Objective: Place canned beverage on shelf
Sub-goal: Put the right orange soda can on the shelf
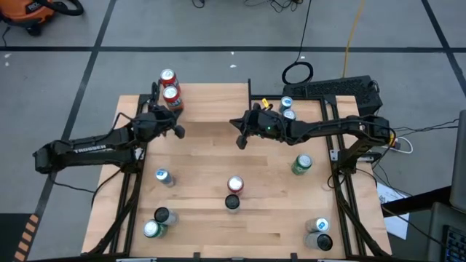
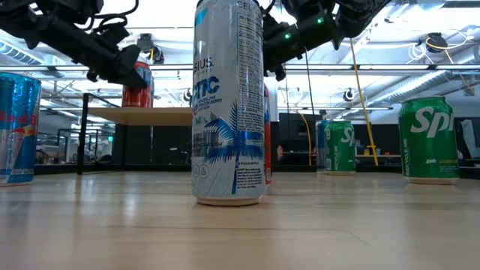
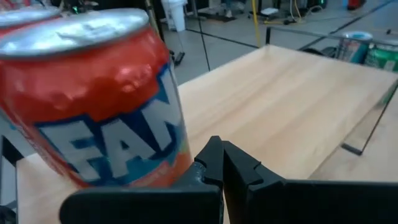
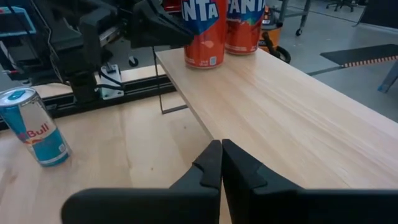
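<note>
Closed and empty, the left gripper (image 3: 222,163) sits just beside an upright Fanta can (image 3: 93,99) on the shelf (image 1: 211,102); the right gripper (image 1: 241,138), also closed and empty, hovers farther along the shelf.

— Far left corner of the high view?
— Orange shop vacuum (image 1: 33,11) on the grey floor (image 1: 182,29), black hose curled beside it.

— Beyond the far edge of the wooden table (image 1: 211,153)?
— Loop of black cable (image 1: 297,73) lying flat, with a yellow cord (image 1: 353,33) running off across the floor. Near it, a flat black slab (image 1: 342,89), maybe a keyboard; hard to tell.

— Anything on the right side?
— White papers (image 1: 393,211) on the floor, just off the table's edge.

— And the floor markings?
— Dark tape lines (image 1: 218,49) crossing the grey. Orange-and-black striped strip (image 1: 29,233) at lower left.
</note>
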